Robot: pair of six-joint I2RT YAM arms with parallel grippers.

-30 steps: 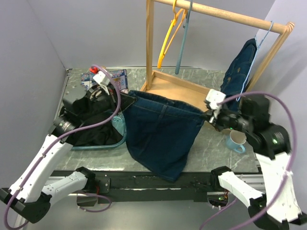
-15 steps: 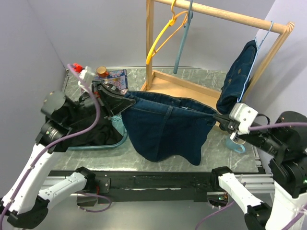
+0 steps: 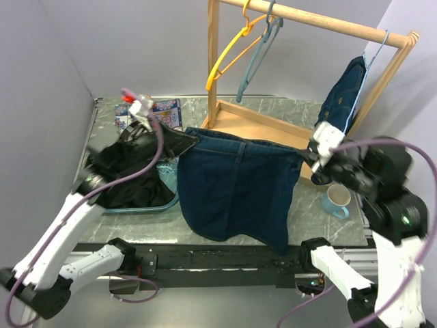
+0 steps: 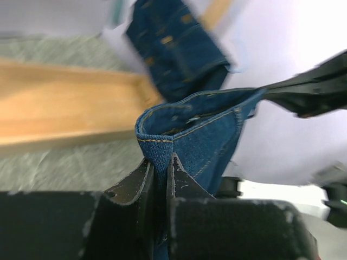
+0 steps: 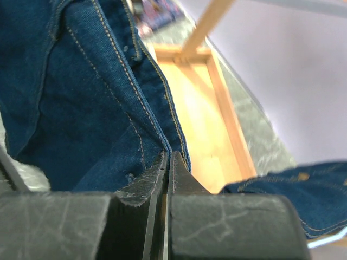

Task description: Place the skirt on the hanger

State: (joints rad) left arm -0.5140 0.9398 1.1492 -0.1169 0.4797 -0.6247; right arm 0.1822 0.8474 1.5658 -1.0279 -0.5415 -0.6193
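The skirt point(image 3: 235, 188) is heavy dark denim with tan topstitching. It is held off the tabletop point(image 3: 307, 215) by its waistband, which is pulled into a nearly straight line between the two hands. Below the band the fabric hangs flat as a rough trapezoid, and its lower right corner dips lowest, in line with the tabletop's near edge.

The left hand point(image 3: 191, 140) is clamped on the left end of the band. In the left wrist view its black fingers point(image 4: 135, 184) are pressed together on a folded, ribbed-looking edge of the denim. The right hand point(image 3: 308, 158) pinches the right end. In its own view the scuffed pads point(image 5: 143, 181) meet on a stitched seam.

Behind the band stands a pale wooden rack point(image 3: 213, 68) with a flat tray base and a round rail. A thin yellow hanger point(image 3: 229, 58) and a grey-blue one point(image 3: 258, 55) hang tilted at the rail's left end, above the skirt. Another denim piece point(image 3: 341, 96) hangs at the right end, leaving a bare stretch of rail between.

A glazed mug point(image 3: 337, 201) sits just below the right hand, near the tabletop's right edge. Crumpled black cloth point(image 3: 126, 181) in a teal-rimmed tub point(image 3: 164, 203) fills the left side.
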